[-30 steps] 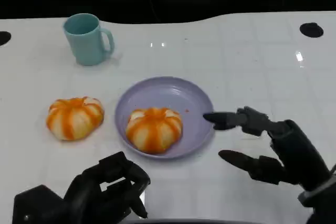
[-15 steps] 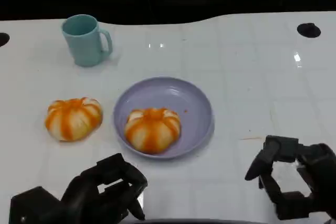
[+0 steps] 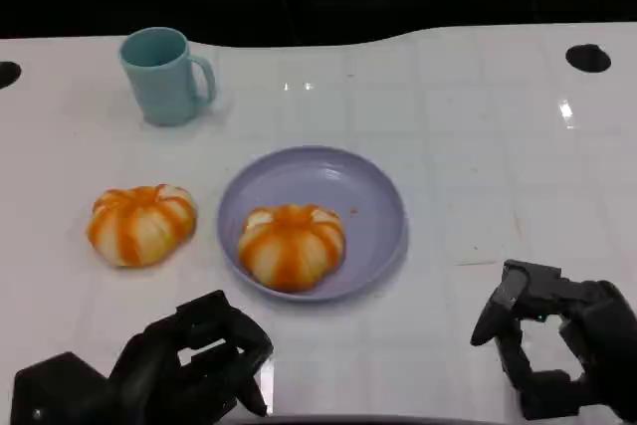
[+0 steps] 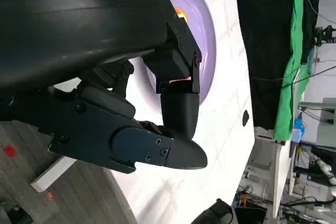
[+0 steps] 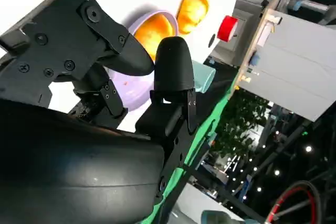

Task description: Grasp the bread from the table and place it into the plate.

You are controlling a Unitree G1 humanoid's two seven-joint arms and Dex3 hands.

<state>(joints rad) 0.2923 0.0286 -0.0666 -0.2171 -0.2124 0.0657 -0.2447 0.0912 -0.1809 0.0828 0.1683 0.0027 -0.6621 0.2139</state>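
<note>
On the purple plate (image 3: pixel 383 208) one orange-striped bread (image 3: pixel 292 244) is already set, a second bread (image 3: pixel 141 223) is left on the table beside the plate, and both the left hand (image 3: pixel 194 363) and the right hand (image 3: pixel 552 335) are curled in on nothing, well apart from it.

Bread on plate (image 3: pixel 292 244): round orange-and-white striped bun, upright, lower-left part of plate, frame center | Bread on table (image 3: pixel 141 223): matching striped bun, upright on white table, left of center, just beside plate's left rim, not touching | Plate (image 3: pixel 373 206): round lavender dish, flat, frame center
</note>
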